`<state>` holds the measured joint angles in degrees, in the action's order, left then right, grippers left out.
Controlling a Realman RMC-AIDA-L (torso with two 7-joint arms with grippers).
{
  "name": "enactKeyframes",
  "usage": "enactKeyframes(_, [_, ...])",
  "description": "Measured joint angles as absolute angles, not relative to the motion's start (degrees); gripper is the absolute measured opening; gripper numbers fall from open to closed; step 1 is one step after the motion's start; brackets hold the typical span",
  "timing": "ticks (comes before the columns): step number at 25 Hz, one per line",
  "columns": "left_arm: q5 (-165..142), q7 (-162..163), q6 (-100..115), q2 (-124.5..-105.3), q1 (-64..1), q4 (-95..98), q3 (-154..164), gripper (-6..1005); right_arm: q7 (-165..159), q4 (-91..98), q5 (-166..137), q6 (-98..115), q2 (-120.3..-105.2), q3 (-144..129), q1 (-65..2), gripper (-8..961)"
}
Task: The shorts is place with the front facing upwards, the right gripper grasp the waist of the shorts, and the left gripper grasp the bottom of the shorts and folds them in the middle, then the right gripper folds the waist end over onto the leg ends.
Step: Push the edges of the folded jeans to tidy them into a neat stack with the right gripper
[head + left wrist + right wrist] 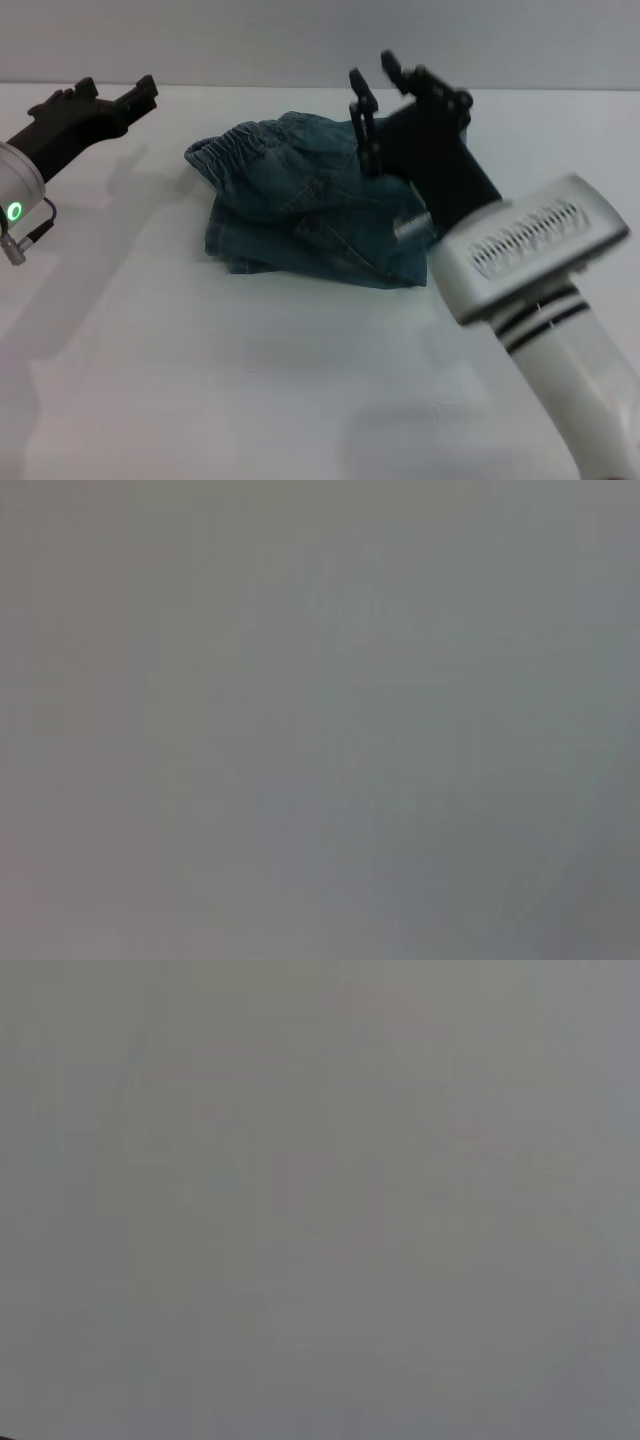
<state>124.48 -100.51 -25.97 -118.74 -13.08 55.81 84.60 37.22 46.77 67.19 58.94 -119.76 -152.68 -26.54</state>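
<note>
Right black two-fingered gripper (pixel 372 85) partly open, empty, above far edge of folded blue-green denim shorts (pixel 310 205) mid white table (pixel 200 380); lift straight, w/o snagging; left gripper (pixel 140 95) moving apart.

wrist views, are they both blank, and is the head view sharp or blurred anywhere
Left wrist view: a flat grey field, nothing readable. Right wrist view: the same, pale grey. Head view: the shorts read fairly clearly; the right end effector above them is smeared with blur, the left end effector less so; soft shadows lie on the table.
</note>
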Motion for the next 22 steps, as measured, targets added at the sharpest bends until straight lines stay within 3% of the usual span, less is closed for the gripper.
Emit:
enactKeyframes(3, [128.6, -104.7, -26.9, -118.75, -12.9, 55.7, 84.6, 861, 27.6, 45.6, 62.0, 59.4, -119.67, -153.8, -24.3, 379])
enactKeyframes(4, [130.9, -107.3, -27.6, -118.79, -12.8, 55.6, 84.6, 861, 23.1, 43.9, 59.8, 60.4, -119.66, -154.9, -23.6, 137])
enactKeyframes(10, [145.9, -125.7, -38.8, -118.95, -13.0, 49.2, 84.6, 861, 17.6, 38.1, 55.9, 67.4, -119.77, -159.2, -23.0, -1])
enactKeyframes(22, [164.7, -153.7, -55.2, -119.09, -14.5, 33.7, 86.6, 861, 4.3, 31.3, 57.5, 67.3, -119.80, -159.5, -21.4, -2])
